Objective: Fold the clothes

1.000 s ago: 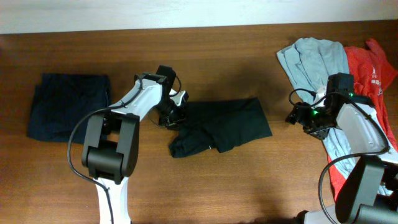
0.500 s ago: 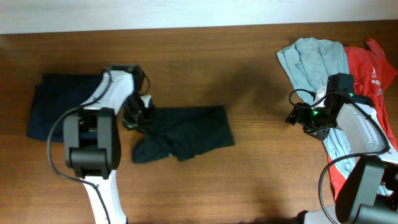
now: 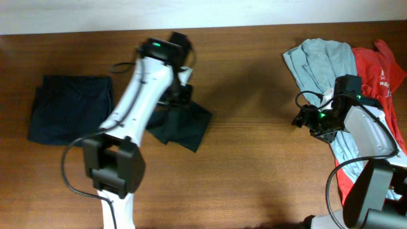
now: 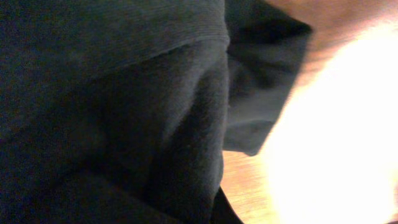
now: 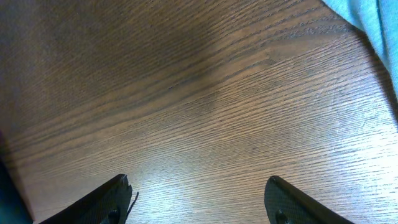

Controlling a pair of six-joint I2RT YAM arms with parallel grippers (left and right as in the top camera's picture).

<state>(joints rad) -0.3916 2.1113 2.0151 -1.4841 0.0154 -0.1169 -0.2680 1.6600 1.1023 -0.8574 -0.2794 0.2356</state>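
A black garment (image 3: 183,125) hangs bunched from my left gripper (image 3: 180,97), which is shut on its top edge left of the table's middle. Its dark cloth (image 4: 124,112) covers the left and middle of the left wrist view and hides the fingers. A navy garment (image 3: 70,108) lies folded flat at the far left. A pale blue-grey garment (image 3: 324,60) and a red one (image 3: 375,67) lie heaped at the right edge. My right gripper (image 3: 304,118) is open and empty over bare wood just left of that heap. Its fingers (image 5: 202,199) show apart, with the pale blue-grey cloth (image 5: 376,22) at the top right corner.
The brown wooden table (image 3: 254,172) runs across the view, with a pale wall strip (image 3: 203,13) along its far edge. My right arm (image 3: 365,137) lies over part of the heap of clothes at the right.
My left arm had dragged the black garment leftward. It has now swung up and to the right, and the garment is gathered into a smaller bunch. The right arm has not moved.
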